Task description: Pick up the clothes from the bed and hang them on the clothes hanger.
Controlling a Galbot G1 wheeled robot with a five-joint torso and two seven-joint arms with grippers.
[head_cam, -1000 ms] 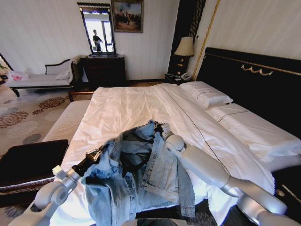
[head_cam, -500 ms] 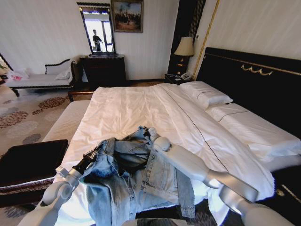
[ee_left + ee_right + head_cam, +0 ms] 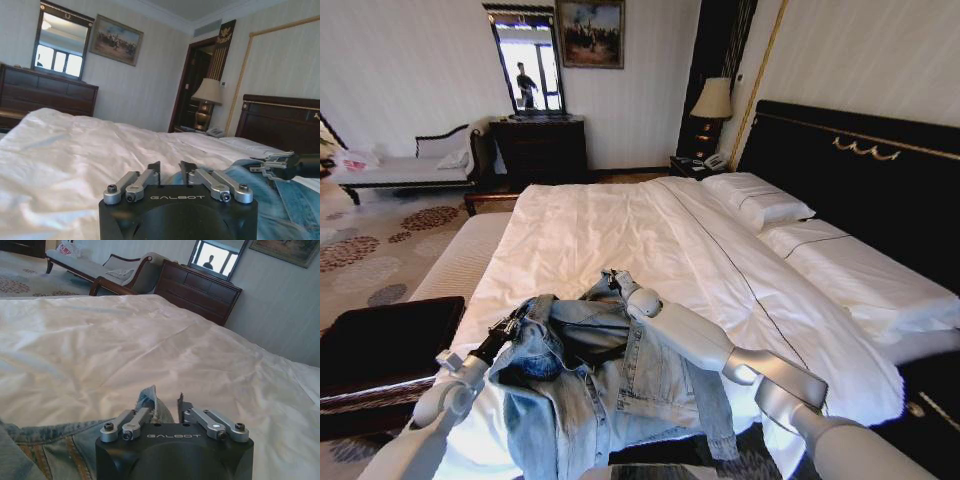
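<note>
White duvet of the bed [image 3: 620, 225] fills your foreground. You have the denim jacket [image 3: 610, 375] bunched at the near edge, a dark hanger [image 3: 595, 352] partly showing inside it. Left gripper [image 3: 510, 325] sits at the collar's left side, right gripper [image 3: 613, 277] at its far side. Right wrist view shows fingers pinching a denim fold [image 3: 148, 399] — left wrist view shows fingers narrow, grip unclear.

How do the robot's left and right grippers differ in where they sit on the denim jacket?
The left gripper is at the denim jacket's left side, near the bed's edge; the right gripper is at its far edge, further up the bed. The left arm comes in beside the jacket; the right arm lies across it. Both meet the denim.
</note>
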